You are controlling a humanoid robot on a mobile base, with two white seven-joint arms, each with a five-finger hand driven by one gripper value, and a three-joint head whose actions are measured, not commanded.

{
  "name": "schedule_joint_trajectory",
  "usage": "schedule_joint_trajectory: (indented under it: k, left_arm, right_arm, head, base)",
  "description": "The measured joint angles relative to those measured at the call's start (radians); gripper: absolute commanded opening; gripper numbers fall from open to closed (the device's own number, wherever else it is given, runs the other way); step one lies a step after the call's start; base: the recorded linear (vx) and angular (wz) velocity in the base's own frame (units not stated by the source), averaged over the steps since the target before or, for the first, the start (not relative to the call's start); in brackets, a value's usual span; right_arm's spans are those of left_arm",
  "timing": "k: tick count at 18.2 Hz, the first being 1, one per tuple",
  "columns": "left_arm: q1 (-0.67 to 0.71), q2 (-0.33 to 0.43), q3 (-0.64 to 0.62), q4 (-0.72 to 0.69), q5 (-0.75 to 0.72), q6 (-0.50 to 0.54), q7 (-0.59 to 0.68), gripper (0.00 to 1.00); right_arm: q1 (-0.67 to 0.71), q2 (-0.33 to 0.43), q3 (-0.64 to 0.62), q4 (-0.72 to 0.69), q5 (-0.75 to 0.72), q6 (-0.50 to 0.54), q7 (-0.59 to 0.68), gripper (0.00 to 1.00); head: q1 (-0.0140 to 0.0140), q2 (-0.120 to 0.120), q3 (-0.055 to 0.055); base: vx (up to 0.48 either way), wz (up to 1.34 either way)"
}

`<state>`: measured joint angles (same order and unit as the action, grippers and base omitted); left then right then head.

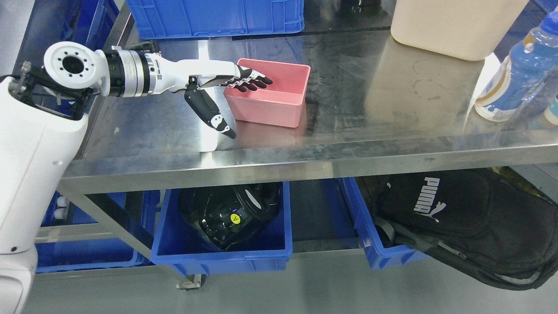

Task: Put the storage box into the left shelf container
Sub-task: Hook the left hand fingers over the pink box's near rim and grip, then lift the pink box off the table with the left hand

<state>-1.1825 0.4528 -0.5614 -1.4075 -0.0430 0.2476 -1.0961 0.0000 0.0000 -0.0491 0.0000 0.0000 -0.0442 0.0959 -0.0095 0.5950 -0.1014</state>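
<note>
Just one pink storage box [271, 92], several blue bins [222, 255].

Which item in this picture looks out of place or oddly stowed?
The black Puma backpack looks oddly stowed: it slumps out of the right blue bin under the steel table, spilling over its rim. The pink storage box sits upright, undamaged, with the left hand open at its left wall.

Glossy steel table [392, 100] (smeared), matt pink plastic storage box [279, 109], black cloth bag [457, 218].
</note>
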Motion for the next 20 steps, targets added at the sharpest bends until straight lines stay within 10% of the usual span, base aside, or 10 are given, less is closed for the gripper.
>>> schedule_joint_trajectory:
  k: [6, 12, 20]
  left_arm:
    - [0.011, -0.083, -0.001, 0.064, -0.092, -0.01, 0.013, 0.8]
    - [0.025, -0.169, 0.053, 0.151, -0.156, -0.021, 0.005, 0.15]
    - [0.045, -0.285, 0.236, 0.233, -0.177, -0.172, -0.013, 0.01]
  right_arm:
    - [0.0, 0.0, 0.0, 0.0, 0.0, 0.0, 0.0, 1.0]
    - [0.0, 0.0, 0.0, 0.0, 0.0, 0.0, 0.0, 1.0]
    - [0.0, 0.0, 0.0, 0.0, 0.0, 0.0, 0.0, 1.0]
  head:
    - [0.0, 0.0, 0.0]
    - [0.0, 0.0, 0.0]
    - [0.0, 0.001, 0.0]
  base:
    - [0.0, 0.0]
    - [-0.003, 0.08]
    - [0.01, 0.04]
